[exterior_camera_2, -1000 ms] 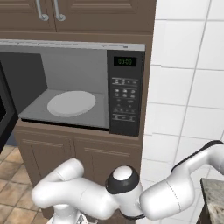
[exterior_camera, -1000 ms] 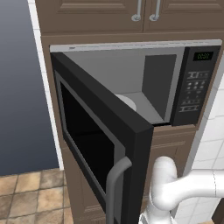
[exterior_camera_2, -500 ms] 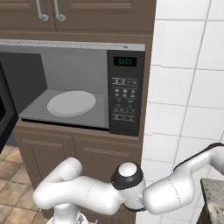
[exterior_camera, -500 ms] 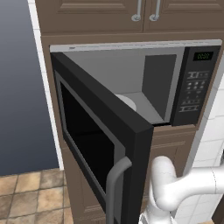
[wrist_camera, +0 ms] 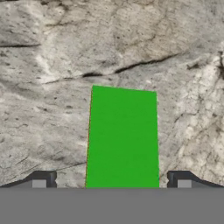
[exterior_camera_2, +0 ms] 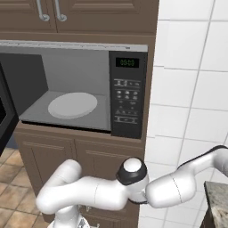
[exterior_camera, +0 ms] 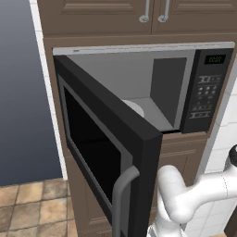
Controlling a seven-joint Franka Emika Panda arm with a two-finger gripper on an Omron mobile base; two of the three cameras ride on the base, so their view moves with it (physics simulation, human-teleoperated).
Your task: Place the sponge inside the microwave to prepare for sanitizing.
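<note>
On a grey, veiny stone counter [wrist_camera: 52,57] lies the sponge [wrist_camera: 122,138], flat, with its bright green top facing up at the hand camera. The gripper [wrist_camera: 111,183] hangs right over it. Its two dark fingertips [wrist_camera: 43,180] are spread wide, one on each side of the sponge, and neither one touches it. So the sponge sits in the gap between them, not pinched yet. I think the fingers are set like this so they can come down around the sponge and squeeze its two long sides. The sponge is well away from where it has to go. The microwave [exterior_camera_2: 129,98] is up in the wall of brown cabinets [exterior_camera_2: 89,18], and its door [exterior_camera: 106,152] is swung wide open to the left, so the way in is free. Inside, on the grey floor, there is a round pale plate [exterior_camera_2: 72,105], a good spot for the sponge. The hand view shows the sponge and the fingers up close. The two base views show the open microwave and the white arm [exterior_camera_2: 111,191] bending low and off to the right. In the right base view, a corner of stone counter [exterior_camera_2: 218,200] peeks in at the far right.
</note>
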